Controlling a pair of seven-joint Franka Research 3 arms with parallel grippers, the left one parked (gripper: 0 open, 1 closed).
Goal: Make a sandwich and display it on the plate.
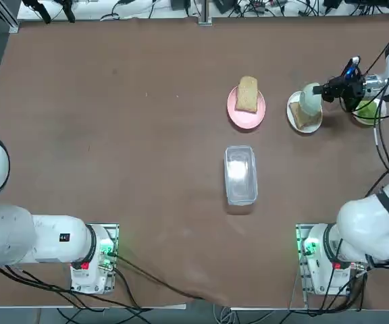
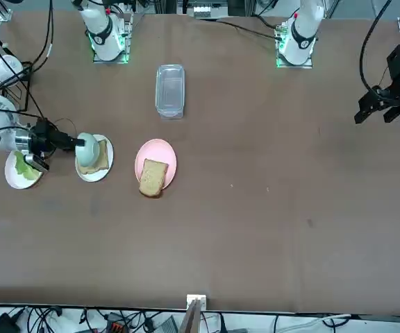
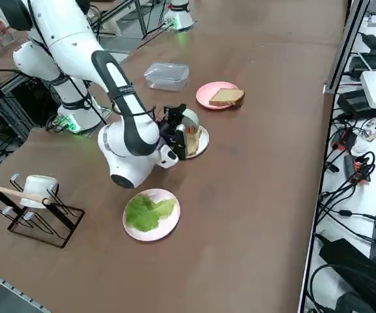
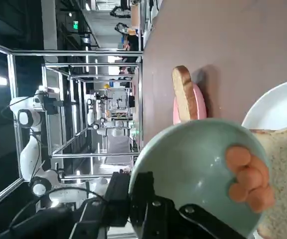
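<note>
Overhead we look straight down the bench (image 1: 113, 135); from across it we face the arms; our raised side view slants over; the wrist view sits close. All share the pink plate (image 1: 246, 111).

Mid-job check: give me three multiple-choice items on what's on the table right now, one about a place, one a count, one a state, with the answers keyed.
1. Where does the lettuce lie?
A. on a white plate
B. on the pink plate
C. in the clear container

2. How many toast slices show?
A. one
B. two
C. four

3. How is the pale-green bowl held?
A. standing upright on the table
B. tipped over the toast on the white plate, carrot slices at its lip
C. upside down on the pink plate

Answers: 1 A, the lettuce lies on its own plate. 2 B, one slice on the pink plate, another under the bowl. 3 B, the right gripper is shut on the bowl, tilting carrot slices toward the toast.
</note>
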